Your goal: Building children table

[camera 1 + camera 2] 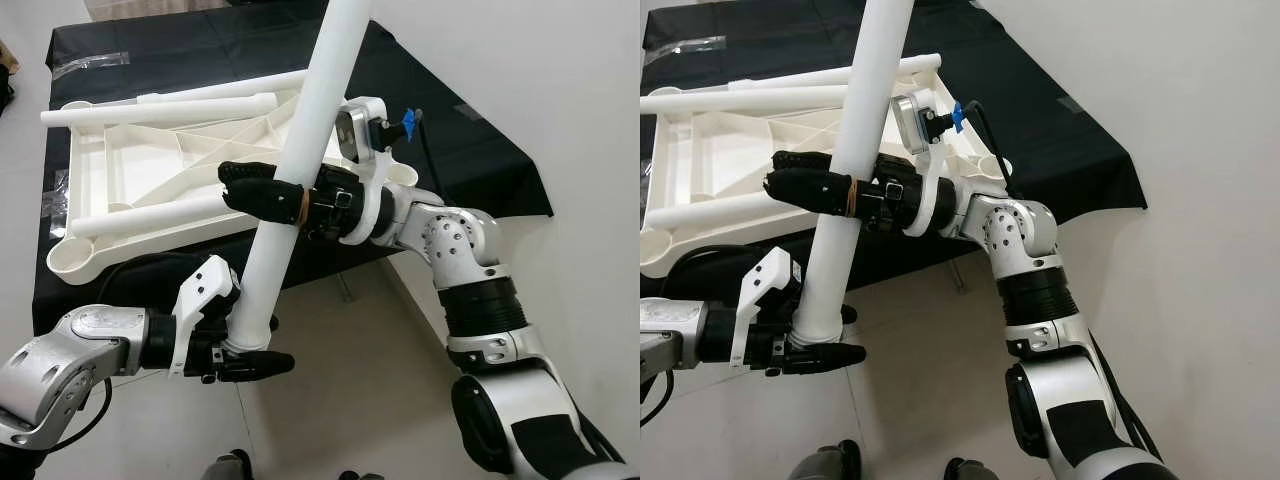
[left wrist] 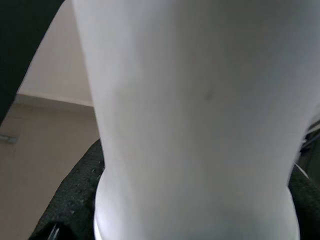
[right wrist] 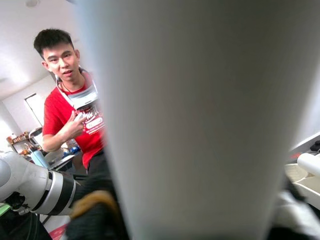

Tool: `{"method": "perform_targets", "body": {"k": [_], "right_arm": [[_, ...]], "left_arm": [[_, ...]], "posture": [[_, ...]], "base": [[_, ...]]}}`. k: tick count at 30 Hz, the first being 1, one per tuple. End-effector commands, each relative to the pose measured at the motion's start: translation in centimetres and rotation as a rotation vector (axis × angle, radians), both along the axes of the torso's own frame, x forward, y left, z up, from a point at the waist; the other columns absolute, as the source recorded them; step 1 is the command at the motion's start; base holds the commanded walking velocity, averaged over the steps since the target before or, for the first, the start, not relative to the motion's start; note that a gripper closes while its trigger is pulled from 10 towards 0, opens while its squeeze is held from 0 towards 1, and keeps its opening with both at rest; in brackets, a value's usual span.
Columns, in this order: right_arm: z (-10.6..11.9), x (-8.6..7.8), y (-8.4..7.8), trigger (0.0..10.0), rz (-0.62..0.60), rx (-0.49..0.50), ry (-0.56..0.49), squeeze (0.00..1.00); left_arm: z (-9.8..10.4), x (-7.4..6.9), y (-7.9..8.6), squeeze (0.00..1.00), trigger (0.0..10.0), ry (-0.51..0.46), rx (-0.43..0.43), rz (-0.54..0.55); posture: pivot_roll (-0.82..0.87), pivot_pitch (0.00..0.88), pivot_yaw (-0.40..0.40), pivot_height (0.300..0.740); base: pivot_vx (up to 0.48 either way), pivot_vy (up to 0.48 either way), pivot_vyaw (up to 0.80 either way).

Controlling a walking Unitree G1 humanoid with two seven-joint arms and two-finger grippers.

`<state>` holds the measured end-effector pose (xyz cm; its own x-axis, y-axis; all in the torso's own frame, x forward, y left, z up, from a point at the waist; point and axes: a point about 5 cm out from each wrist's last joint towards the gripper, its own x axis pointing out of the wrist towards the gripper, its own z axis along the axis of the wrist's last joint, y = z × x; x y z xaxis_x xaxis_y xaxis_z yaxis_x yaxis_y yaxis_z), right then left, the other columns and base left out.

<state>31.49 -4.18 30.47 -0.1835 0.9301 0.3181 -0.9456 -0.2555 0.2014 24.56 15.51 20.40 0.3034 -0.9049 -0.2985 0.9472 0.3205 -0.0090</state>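
White table leg (image 1: 300, 170) clamped by right gripper (image 1: 262, 192) mid-shaft; left gripper (image 1: 250, 360) grips base; no legible writing.

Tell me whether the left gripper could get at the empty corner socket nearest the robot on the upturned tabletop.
Probably not yet. The left gripper is shut on the white table leg, which the right gripper also holds. The corner socket itself lies open on the tabletop.

You get no readable text anywhere. The person's red shirt (image 3: 65, 116) carries a white printed graphic, too blurred for you to read. No labels or numbers legible on the white table leg (image 1: 300, 160).
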Motion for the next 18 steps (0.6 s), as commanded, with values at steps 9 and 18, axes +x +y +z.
{"method": "perform_targets", "body": {"k": [9,18], "right_arm": [[-0.23,-0.28,0.26,0.0,0.022,-0.009,-0.011,0.0],[-0.36,-0.14,0.09,0.0,0.014,-0.013,-0.018,0.0]], "left_arm": [[-0.22,-0.23,-0.04,0.0,10.0,0.019,0.007,-0.007],[-0.38,-0.07,0.02,1.0,10.0,0.07,-0.005,0.019]], "posture": [[0.05,0.203,-0.042,0.74],[0.05,0.199,-0.041,0.74]], "base": [[0.0,0.0,0.0],[0.0,0.0,0.0]]}}
